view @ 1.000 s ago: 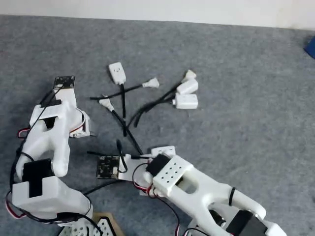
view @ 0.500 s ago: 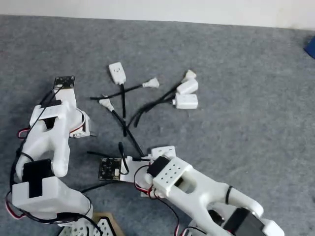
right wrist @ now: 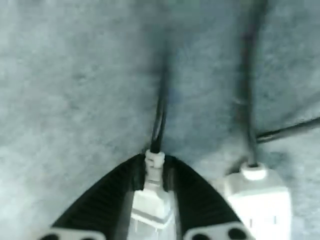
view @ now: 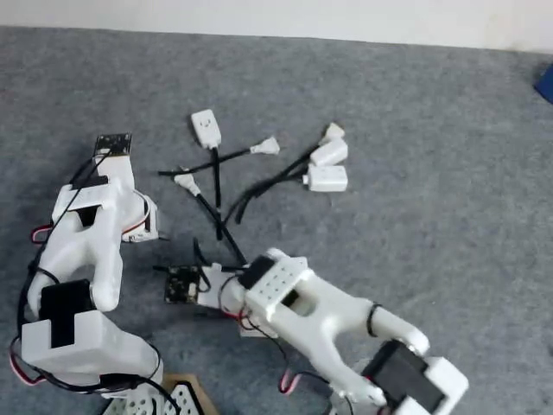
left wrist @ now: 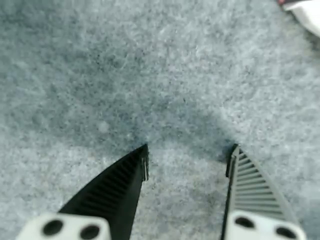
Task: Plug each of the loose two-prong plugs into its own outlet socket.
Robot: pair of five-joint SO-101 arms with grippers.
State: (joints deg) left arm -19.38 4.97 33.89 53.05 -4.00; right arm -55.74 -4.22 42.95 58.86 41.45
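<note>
- A white plug [right wrist: 150, 200] is sitting pinched between the two black fingers of the right claw [right wrist: 154, 162], which is clamping it from both sides. Its black cord [right wrist: 160, 115] is running straight out from the claw over the grey table [right wrist: 65, 75].
- The right wrist view is showing a white outlet socket [right wrist: 257, 197] just beside the held plug, with its own cord attached. In the high view the right arm [view: 302, 303] is covering this spot near the middle of the table's near edge.
- The high view is showing the other pieces. A single socket [view: 206, 128] is lying toward the far edge, left of centre, and a cluster of two sockets [view: 328, 156] and a plug is lying right of it, their cords crossing in the middle.
- Two other loose plugs are lying unplugged, one [view: 270, 145] between the single socket and the cluster, the other [view: 186, 181] nearer the left arm [view: 86, 233].
- The left claw [left wrist: 189, 152] is hanging part open and gripping nothing, over bare grey surface by the table's left edge.
</note>
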